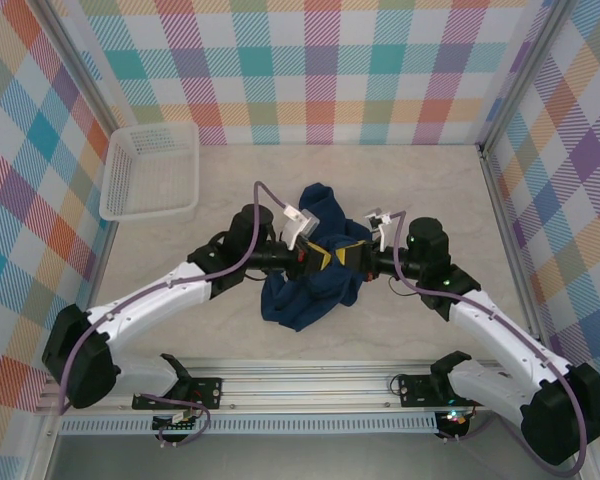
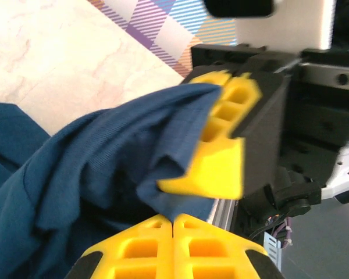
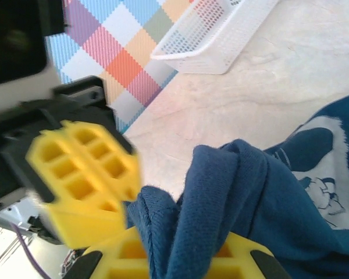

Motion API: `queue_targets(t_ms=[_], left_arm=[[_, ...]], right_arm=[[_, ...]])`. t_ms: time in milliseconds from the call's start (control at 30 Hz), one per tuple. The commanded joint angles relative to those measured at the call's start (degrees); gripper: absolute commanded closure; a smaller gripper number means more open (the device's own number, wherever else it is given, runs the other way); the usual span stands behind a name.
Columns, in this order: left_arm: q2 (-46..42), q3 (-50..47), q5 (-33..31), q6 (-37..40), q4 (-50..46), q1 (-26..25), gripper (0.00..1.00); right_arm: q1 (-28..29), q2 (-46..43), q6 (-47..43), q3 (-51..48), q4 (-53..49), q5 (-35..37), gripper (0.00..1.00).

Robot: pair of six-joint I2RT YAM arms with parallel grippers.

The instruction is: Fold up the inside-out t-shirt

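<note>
The inside-out t-shirt (image 1: 305, 285), dark navy, lies bunched in the middle of the table, with part of it lifted between the two arms. My left gripper (image 1: 315, 258) and right gripper (image 1: 348, 256) meet tip to tip above it. In the left wrist view my left gripper (image 2: 173, 224) is shut, with a point of the t-shirt (image 2: 93, 168) pinched at its tips. Just beyond, the right gripper's fingers (image 2: 221, 168) hold the same fold. My right gripper (image 3: 174, 258) is shut on a thin fold of the t-shirt (image 3: 232, 197), whose pale print (image 3: 320, 189) shows to the right.
A white mesh basket (image 1: 152, 170) stands at the back left of the table, also in the right wrist view (image 3: 215, 35). Plaid walls close in the back and both sides. A metal rail (image 1: 300, 385) runs along the near edge between the arm bases.
</note>
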Motion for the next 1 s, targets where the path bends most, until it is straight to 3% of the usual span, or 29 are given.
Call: queue_targets(t_ms=[0, 100, 200, 467, 633, 800, 967], left_arm=[[-3.19, -1.45, -0.43, 1.02, 1.76, -0.45, 1.00], [-4.40, -2.18, -0.97, 0.32, 1.68, -0.43, 1.00], [-4.85, -1.69, -2.44, -1.04, 1.20, -0.50, 1.00], [-2.42, 4.83, -12.71, -3.13, -7.83, -3.82, 1.00], [-1.88, 5.87, -14.01, -4.18, -7.98, -5.54, 1.00], [-2.03, 6.41, -13.40, -4.86, -7.28, -6.85, 1.00], [-2.30, 6.02, -12.17, -5.62, -5.79, -7.58, 1.00]], right_arm=[[-0.42, -1.36, -0.72, 2.26, -3.74, 4.33, 0.88], [-0.48, -1.38, -1.21, 3.07, -5.73, 5.65, 0.69], [-0.48, -1.63, -2.79, 4.15, -8.80, 6.75, 0.61], [0.60, -6.47, -11.69, 5.89, -20.35, 12.00, 0.52], [5.06, -9.71, -14.96, 3.95, -17.58, 12.38, 0.48], [11.61, -5.48, -17.62, 4.42, -14.35, 18.27, 0.40], [12.84, -2.54, -16.25, 2.20, -7.22, 23.36, 0.40]])
